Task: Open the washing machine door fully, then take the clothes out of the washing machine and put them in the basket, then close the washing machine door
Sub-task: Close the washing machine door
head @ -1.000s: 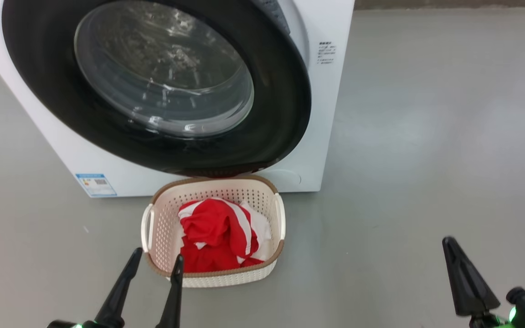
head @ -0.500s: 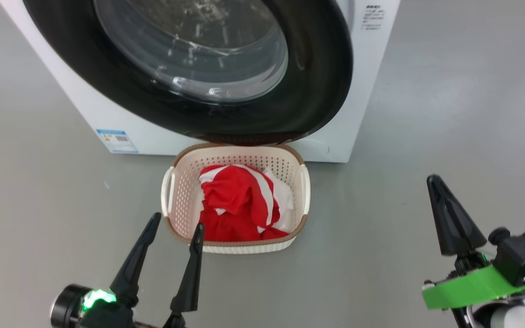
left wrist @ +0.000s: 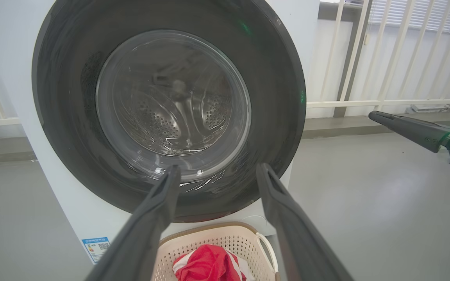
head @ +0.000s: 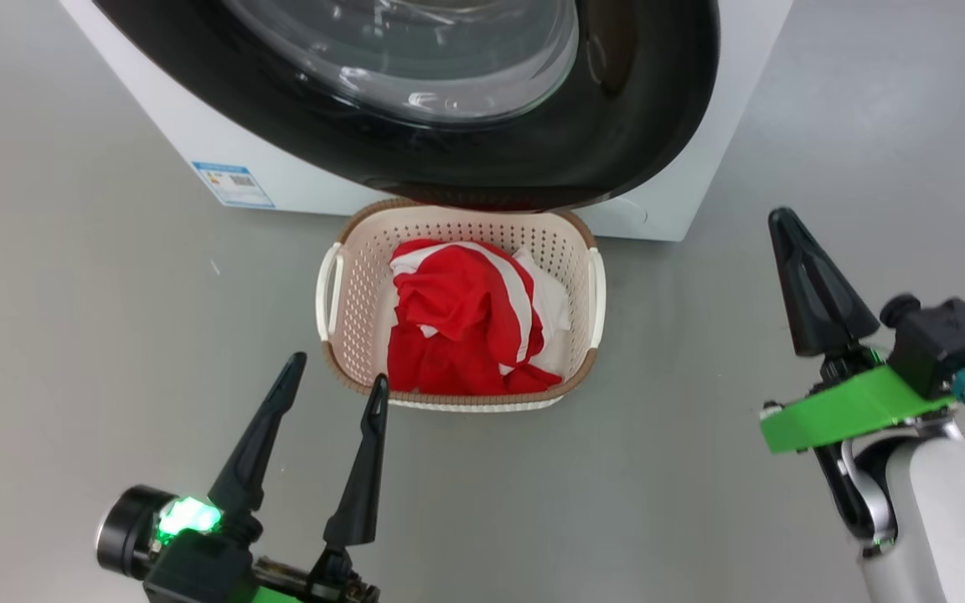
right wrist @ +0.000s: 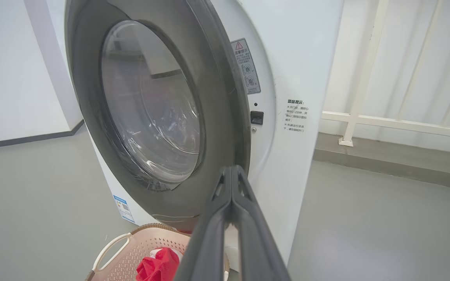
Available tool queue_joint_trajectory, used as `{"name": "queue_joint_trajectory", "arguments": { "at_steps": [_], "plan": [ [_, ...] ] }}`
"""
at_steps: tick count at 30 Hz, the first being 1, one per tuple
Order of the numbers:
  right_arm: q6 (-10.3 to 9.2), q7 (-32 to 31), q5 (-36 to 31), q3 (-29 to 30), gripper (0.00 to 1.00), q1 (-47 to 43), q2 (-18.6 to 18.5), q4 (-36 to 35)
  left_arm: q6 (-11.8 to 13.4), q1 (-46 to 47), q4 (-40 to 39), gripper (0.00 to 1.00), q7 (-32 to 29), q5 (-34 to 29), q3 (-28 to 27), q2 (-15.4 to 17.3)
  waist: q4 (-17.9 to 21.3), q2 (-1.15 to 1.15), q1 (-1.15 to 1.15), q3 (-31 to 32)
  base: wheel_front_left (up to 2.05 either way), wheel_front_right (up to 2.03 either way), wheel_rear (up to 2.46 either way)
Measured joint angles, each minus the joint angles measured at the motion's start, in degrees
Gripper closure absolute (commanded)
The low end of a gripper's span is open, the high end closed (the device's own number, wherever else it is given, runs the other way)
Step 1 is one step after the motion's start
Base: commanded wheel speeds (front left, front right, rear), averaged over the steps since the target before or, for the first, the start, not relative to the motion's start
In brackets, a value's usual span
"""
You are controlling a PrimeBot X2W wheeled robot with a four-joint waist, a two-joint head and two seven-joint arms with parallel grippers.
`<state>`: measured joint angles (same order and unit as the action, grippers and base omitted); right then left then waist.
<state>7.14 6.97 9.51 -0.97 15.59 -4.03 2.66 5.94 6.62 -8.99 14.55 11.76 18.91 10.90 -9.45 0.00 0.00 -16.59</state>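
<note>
Lying in the basket (head: 336, 293), the clothes (head: 466, 318); left hand (head: 338, 368) spread near its rim, right hand (head: 782, 219) pressed together.

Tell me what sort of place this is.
Probably a laundry corner in a bare indoor room, perhaps a test space rather than a home. A white front-loading washing machine stands on a plain grey floor, a basket of red clothes sits before it, and white railings run behind.

A smooth grey floor (head: 72, 352) spreads all around. White railing bars (left wrist: 365, 104) stand on a low grey kerb (right wrist: 385, 162) at the back, and a white wall (right wrist: 10, 78) carries a dark skirting strip (right wrist: 25, 139).
</note>
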Motion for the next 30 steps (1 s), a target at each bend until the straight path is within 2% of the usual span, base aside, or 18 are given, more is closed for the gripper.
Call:
{"name": "queue_joint_trajectory", "arguments": {
  "at_steps": [17,30],
  "plan": [
    [0.0,2.23,0.68,-7.08,1.0,18.42,-5.16,14.5,-1.44,2.16,-0.08,0.0,0.01,-1.22,0.21,-2.49,-2.17,0.0,0.0,-4.32,0.0,0.0,0.0],
    [0.0,4.46,0.71,-10.77,1.0,28.74,-6.78,23.48,-2.5,3.3,-0.07,0.0,0.01,-1.72,-0.1,-3.67,-3.37,0.0,0.0,-6.33,0.0,0.0,0.0]
  ]
}}
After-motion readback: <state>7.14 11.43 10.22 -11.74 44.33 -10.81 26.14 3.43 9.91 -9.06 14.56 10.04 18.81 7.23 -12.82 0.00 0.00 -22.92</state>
